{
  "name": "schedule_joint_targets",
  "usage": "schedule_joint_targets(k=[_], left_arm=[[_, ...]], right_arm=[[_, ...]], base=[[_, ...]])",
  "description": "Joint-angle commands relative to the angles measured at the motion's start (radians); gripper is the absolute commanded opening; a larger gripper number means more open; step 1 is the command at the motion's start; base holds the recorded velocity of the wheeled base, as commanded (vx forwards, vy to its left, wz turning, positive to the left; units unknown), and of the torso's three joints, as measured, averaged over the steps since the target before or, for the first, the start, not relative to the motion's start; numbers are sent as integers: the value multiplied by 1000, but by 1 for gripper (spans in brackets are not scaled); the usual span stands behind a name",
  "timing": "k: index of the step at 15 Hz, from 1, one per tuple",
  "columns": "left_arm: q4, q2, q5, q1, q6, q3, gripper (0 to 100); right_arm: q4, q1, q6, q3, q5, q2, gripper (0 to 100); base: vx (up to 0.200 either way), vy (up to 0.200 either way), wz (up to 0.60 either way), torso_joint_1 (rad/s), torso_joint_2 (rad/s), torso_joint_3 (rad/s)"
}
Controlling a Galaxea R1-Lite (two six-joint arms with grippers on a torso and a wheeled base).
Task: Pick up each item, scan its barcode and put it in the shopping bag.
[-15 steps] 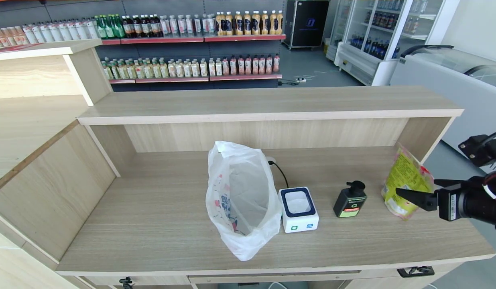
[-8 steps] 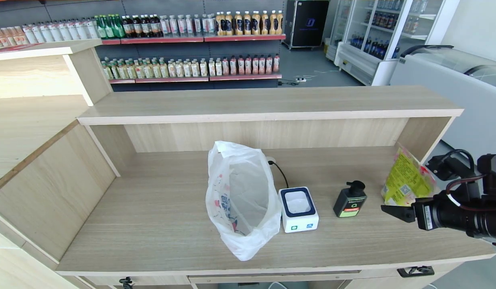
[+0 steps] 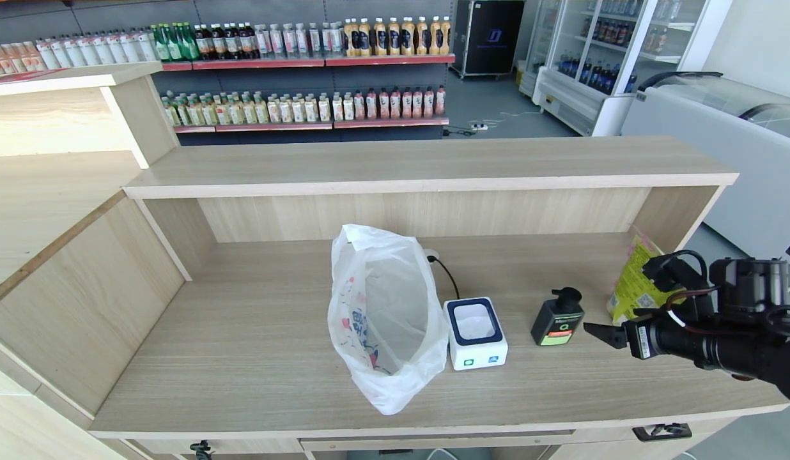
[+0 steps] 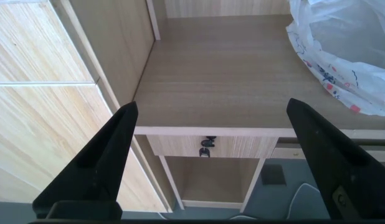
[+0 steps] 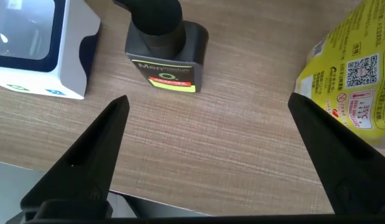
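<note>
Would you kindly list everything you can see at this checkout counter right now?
counter: 1, light wood, in front
shopping bag: 1, white with print, standing open mid-counter
scanner: 1, white and dark blue, just right of the bag
pump bottle: 1, dark, right of the scanner
snack pouch: 1, yellow-green, far right of the counter
shelved bottles: many, mixed colours, behind
left gripper: black, open, before the counter's front
right gripper: black, open, above the counter between bottle and pouch

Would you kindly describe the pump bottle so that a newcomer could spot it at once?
On the wooden counter, a white plastic bag stands open near the middle, with a white scanner box to its right. The bottle stands just right of that box. It alone is dark and squat with a black pump on top, unlike the yellow-green pouch farther right.
</note>
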State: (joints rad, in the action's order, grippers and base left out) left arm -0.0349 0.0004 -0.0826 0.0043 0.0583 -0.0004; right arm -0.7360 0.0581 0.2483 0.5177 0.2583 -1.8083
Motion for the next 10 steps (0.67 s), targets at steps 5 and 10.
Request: schedule_joint_targets(k=[5, 10], left_arm=[[0, 0, 0, 0, 0, 0, 100], [0, 0, 0, 0, 0, 0, 100]], right_arm=[[-66, -20, 5, 33, 96, -135, 100], [-184, -38, 54, 101, 150, -281, 100]], base=[[0, 0, 0, 0, 0, 0], [0, 0, 0, 0, 0, 0]])
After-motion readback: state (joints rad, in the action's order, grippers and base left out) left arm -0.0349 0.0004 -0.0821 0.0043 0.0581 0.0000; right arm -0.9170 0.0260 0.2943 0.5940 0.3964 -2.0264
